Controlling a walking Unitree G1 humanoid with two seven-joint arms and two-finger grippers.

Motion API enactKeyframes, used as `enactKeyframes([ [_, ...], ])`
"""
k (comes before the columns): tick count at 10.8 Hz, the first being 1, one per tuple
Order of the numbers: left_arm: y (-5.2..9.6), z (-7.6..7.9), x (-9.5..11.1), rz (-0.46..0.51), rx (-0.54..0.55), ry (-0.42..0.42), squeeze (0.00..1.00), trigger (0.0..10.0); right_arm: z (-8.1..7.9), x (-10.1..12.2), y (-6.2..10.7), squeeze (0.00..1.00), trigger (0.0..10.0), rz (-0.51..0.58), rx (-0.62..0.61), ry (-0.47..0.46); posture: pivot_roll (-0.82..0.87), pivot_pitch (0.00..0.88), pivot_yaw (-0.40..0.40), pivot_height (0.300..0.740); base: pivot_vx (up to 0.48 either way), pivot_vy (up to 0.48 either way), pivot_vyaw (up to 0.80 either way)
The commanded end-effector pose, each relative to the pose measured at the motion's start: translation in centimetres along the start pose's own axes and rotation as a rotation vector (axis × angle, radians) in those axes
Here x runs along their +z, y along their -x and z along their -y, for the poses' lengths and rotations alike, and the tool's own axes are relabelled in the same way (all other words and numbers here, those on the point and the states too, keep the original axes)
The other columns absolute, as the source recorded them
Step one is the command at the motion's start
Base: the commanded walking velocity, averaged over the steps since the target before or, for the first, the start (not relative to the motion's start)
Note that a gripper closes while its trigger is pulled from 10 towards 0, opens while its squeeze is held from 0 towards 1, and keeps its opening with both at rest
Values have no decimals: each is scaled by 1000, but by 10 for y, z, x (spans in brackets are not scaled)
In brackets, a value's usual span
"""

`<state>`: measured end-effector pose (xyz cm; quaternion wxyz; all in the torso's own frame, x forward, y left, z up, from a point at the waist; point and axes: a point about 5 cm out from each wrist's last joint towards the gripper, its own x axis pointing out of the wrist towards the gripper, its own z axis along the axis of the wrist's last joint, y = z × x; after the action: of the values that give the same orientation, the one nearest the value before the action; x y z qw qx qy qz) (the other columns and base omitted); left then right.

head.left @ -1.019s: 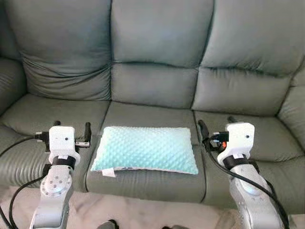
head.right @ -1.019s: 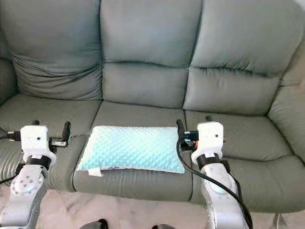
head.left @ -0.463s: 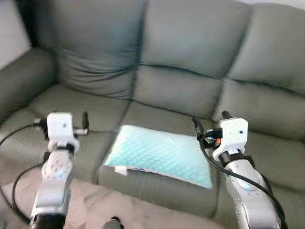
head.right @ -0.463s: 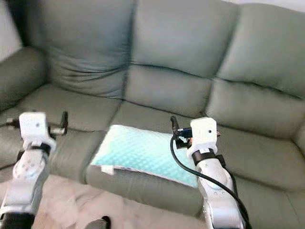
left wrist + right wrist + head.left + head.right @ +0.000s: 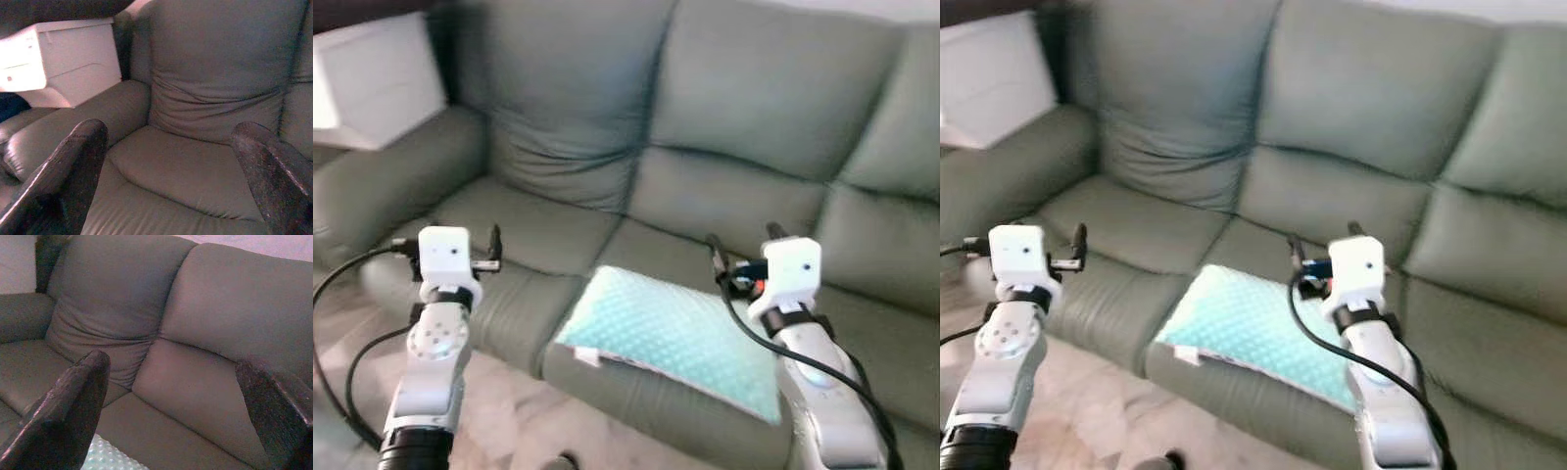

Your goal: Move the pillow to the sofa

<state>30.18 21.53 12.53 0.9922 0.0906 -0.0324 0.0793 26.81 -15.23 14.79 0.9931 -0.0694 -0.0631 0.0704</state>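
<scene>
Your pillow (image 5: 675, 338) lies flat on the sofa (image 5: 744, 108), on the middle seat cushion near its front edge, so the task looks done. Both tools, left (image 5: 460, 253) and right (image 5: 744, 257), hover with fingers apart, holding nothing.

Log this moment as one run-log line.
pillow: lying on sofa middle seat | left gripper: open, empty | right gripper: open, empty, above pillow's edge

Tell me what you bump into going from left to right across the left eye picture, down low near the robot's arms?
Left gripper → mint green pillow on the sofa seat → right gripper.
</scene>
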Motion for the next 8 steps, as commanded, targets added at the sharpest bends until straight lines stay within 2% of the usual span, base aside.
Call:
enactKeyframes([
  [1,-1,-7,-3,-13,28,-24,0,10000,-3,1,-2,0,10000,9,12,-10,-122,68,-25,740,0,0,800],
  [5,-3,-9,-4,-28,55,-59,0,10000,-4,6,-10,0,10000,39,17,-18,-125,78,-8,740,0,0,800],
  [8,-4,-16,-3,-32,88,-87,0,10000,-2,11,-18,0,10000,67,27,-12,-115,96,-1,740,0,0,800],
])
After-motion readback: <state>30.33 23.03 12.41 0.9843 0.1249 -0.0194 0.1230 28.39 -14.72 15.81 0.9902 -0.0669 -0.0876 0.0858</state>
